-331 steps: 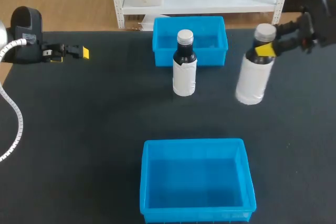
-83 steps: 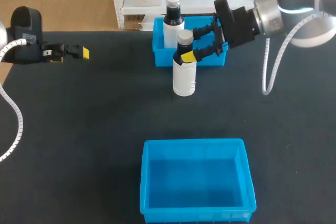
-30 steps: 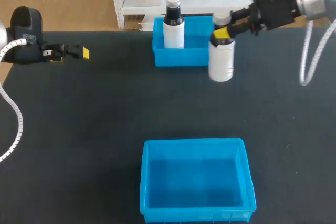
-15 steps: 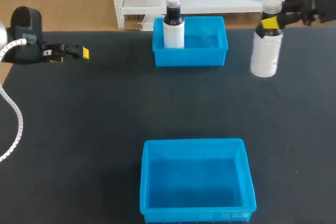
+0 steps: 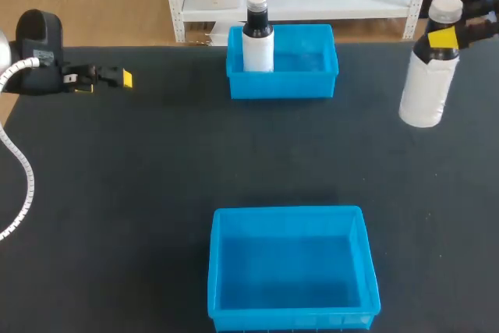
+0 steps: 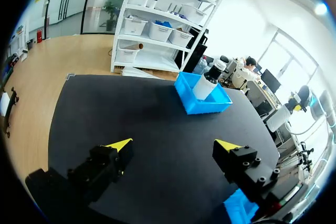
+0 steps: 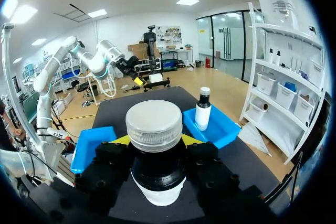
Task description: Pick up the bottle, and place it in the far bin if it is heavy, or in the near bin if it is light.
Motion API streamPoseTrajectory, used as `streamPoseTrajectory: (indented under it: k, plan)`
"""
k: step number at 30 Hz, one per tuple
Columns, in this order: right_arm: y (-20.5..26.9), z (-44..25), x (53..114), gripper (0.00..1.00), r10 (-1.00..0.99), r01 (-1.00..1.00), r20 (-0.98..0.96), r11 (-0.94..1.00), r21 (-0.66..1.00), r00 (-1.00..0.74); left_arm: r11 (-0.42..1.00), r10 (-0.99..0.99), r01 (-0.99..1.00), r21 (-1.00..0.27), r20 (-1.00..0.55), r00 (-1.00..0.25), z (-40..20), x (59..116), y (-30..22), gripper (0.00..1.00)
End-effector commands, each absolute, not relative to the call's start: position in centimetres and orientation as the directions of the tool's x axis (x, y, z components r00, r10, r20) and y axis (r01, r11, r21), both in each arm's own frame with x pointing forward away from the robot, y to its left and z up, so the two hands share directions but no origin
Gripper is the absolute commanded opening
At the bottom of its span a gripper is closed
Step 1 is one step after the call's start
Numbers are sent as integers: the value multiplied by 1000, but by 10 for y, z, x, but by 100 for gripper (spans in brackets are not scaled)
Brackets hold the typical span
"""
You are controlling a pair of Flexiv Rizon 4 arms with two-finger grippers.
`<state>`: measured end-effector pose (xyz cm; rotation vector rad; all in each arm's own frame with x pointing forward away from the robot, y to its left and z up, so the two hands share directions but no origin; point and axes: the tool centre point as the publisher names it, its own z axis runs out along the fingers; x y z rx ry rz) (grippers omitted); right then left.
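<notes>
Bottle with a white label (image 5: 427, 76) is held by its neck near the right edge of the counter (image 5: 156, 177). It is pinched between the yellow tips of the right end effector (image 5: 442, 39). A wide bare stretch of counter lies between it and the far bin (image 5: 282, 83). More bare counter lies between that bin and the near bin (image 5: 290, 302), which sits at the front edge. A second bottle (image 5: 257, 33) stands upright at the left end of the far bin. Half a second ago the held bottle was closer to the far bin; it has been carried further right. The right arm is mostly out of view past the right edge. The left end effector (image 5: 117, 78) is held spread wide at the left side and has not been moved.
</notes>
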<state>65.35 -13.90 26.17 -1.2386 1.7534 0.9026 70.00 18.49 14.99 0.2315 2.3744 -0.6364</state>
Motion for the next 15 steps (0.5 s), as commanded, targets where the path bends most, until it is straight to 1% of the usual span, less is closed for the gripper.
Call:
streamPoseTrajectory:
  k: [1,8,15]
  plan:
    - [-128,271,619,0,-403,-958,-894,274,87,-196,866,0,321,-383,-642,-767,150,700,185,100]
    - [-93,276,575,0,-413,-987,-899,122,106,-147,866,0,321,-383,-642,-767,150,700,185,100]
    - [-51,272,528,0,-415,-988,-908,-101,118,-66,866,0,321,-383,-642,-767,150,700,185,100]
